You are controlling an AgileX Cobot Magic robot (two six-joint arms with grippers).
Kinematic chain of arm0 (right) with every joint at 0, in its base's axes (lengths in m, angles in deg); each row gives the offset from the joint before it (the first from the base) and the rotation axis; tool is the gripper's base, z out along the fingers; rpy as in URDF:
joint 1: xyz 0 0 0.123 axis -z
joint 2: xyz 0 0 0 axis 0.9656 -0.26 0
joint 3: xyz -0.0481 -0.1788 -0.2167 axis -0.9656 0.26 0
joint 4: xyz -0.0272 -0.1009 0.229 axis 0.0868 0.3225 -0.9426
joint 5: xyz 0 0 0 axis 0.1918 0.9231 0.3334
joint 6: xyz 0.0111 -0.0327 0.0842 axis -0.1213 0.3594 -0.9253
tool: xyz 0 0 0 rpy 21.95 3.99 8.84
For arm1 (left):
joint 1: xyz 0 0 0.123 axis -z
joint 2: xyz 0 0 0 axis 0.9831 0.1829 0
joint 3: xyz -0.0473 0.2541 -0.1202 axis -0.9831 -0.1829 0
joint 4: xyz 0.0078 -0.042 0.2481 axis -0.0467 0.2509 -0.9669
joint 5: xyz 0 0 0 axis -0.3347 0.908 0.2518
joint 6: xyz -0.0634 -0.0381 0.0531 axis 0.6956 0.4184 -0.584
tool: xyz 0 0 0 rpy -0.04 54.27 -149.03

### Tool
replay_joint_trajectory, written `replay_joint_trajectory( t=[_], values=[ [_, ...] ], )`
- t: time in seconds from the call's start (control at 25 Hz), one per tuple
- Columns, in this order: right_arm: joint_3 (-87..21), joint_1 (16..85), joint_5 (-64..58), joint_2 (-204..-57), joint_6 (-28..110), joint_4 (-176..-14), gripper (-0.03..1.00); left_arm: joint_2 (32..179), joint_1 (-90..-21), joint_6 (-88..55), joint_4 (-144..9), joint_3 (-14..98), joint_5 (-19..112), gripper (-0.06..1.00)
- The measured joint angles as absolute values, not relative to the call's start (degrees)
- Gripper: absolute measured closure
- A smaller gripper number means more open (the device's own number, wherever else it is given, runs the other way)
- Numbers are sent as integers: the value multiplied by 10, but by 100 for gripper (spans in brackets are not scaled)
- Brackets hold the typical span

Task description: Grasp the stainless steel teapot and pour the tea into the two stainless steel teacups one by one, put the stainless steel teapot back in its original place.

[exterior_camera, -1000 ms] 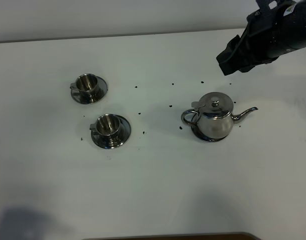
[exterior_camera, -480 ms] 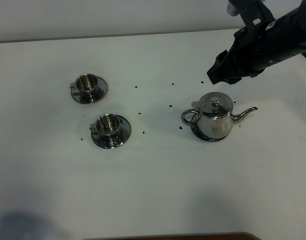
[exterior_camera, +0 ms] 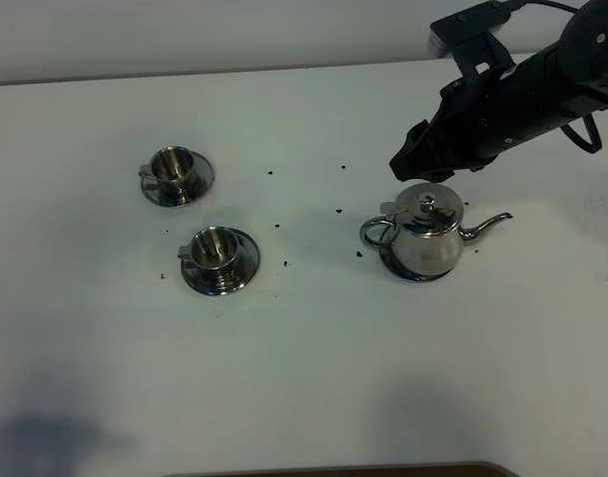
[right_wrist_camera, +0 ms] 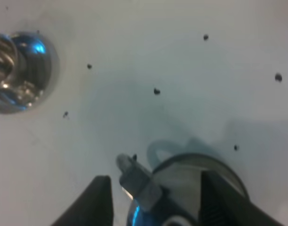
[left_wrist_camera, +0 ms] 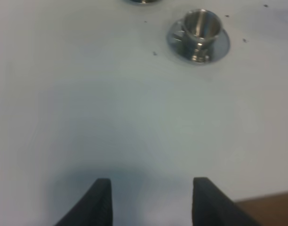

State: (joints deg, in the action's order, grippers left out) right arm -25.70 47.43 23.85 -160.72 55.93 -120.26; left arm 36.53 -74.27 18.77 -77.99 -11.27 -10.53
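While right hand (right_wrist_camera: 157, 188) hovers open over shiny round-bodied steel teapot (exterior_camera: 428, 243), left hand (left_wrist_camera: 151, 184) open above matte white table (left_wrist_camera: 87, 117).

Looking like robotics lab bench: bare white tabletop (exterior_camera: 304, 378) filling frame, plain wall (exterior_camera: 185, 30) running along top, black robot arm (exterior_camera: 542, 79) reaching in upper rt.

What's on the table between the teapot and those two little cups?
Only bare white table with a few small dark specks, as the high camera shows. Nothing else sits between the teapot and the cups.
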Motion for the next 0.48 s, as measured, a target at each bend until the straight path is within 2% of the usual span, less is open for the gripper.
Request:
replay_joint_trajectory(
  t=[0.24,0.48],
  values=[
    [-257,427,208,-1614,573,-1207,54,335,-776,188,-780,-113,-106,49],
    [-257,399,193,-1618,579,-1208,54,325,-781,188,-780,-113,-107,49]
  ],
)
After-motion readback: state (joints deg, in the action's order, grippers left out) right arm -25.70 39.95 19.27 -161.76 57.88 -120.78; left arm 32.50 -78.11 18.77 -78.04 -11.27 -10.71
